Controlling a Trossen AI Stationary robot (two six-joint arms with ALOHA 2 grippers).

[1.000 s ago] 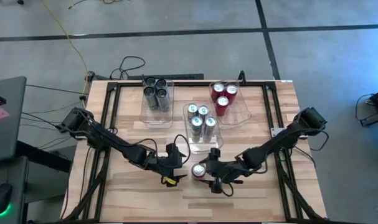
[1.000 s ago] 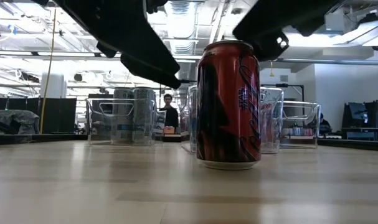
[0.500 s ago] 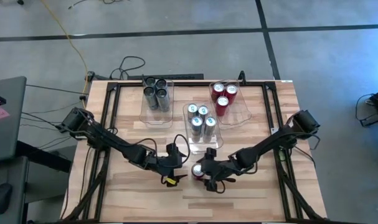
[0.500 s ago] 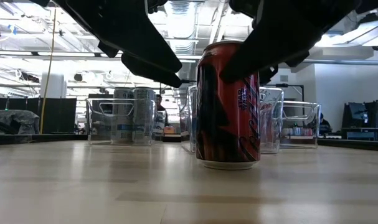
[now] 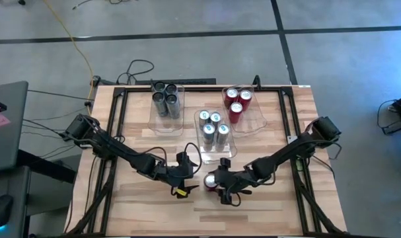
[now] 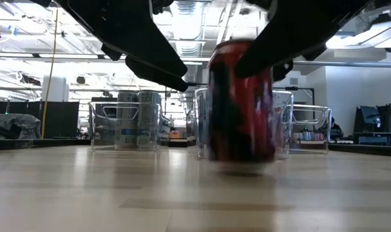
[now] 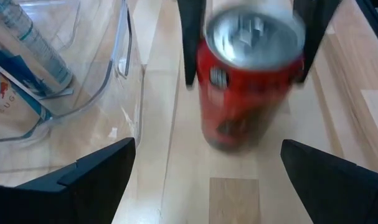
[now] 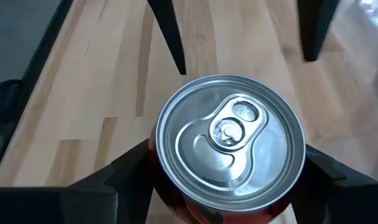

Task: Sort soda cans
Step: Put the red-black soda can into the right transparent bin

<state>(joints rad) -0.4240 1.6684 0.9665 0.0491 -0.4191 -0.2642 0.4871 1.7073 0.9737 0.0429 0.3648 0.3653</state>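
Grey concrete floor all round, wooden worktop (image 5: 154,198) with a black frame in the middle. Right tool (image 5: 217,185) down at the near centre, fingers on either side of a red can (image 8: 229,146) and touching its sides, clamped on it by the look of the right wrist view. Can blurred in the low view (image 6: 241,103), bottom edge not sharp against the wood, so cannot tell whether lifted or standing. Left tool (image 5: 184,173) just beside, on the can's left, fingers (image 7: 89,180) wide apart, holding nothing, pointed at the can.

Behind the can, three clear bins: middle bin (image 5: 217,155) closest, just behind both tools, holding silver-blue cans (image 5: 213,129); far left bin (image 5: 166,122) with dark grey cans (image 5: 166,98); far right bin (image 5: 253,122) with red cans (image 5: 236,102) at its back end and front left, front right bare. Middle bin directly between the held can and the far bins.

Bare wood along the near edge and on both sides of the tools, broken only by the black frame rails. Cables (image 5: 137,69) trailing off the far edge onto the floor.
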